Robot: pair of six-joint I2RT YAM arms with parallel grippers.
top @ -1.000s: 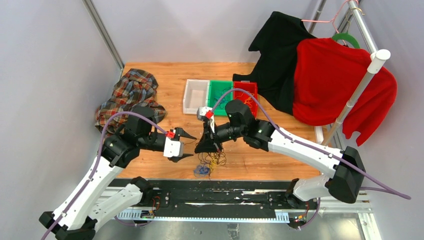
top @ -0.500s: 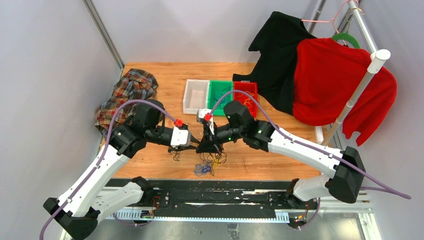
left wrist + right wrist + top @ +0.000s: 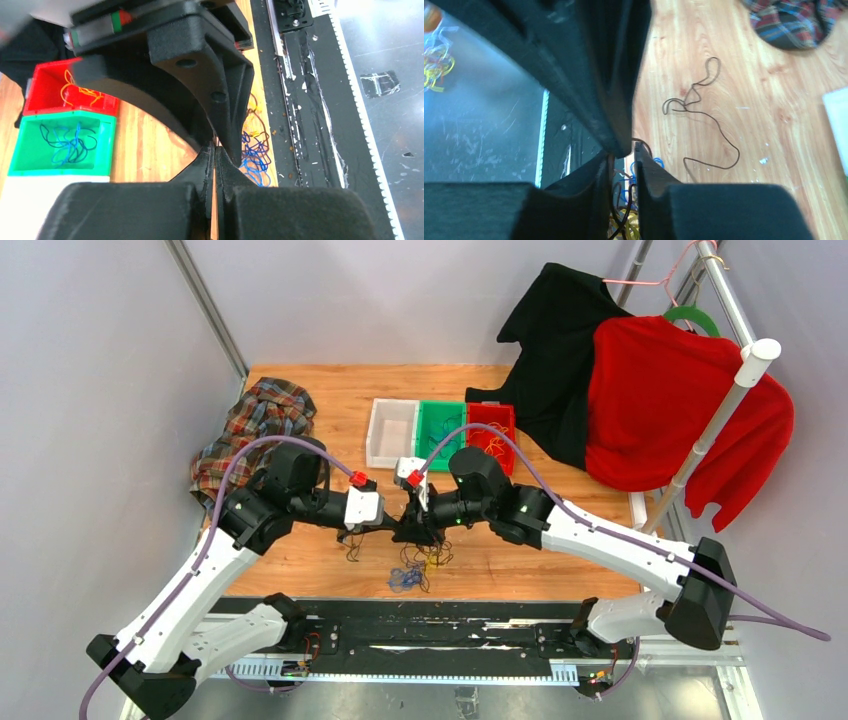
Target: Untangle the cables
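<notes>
Both arms bent inward, left tool (image 3: 215, 150) pressed together, tip to tip with right tool (image 3: 621, 150) narrowly apart, above cables (image 3: 415, 568) tangled mid near edge of desk (image 3: 330, 400).

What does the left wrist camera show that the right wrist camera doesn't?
Only the left wrist view shows the red bin holding orange cables and the green bin holding blue cables. Only the right wrist view shows a loose dark cable lying on the wood and the plaid shirt. Both show the wooden table, the tangle of cables, and the left gripper and right gripper meeting tip to tip.
</notes>
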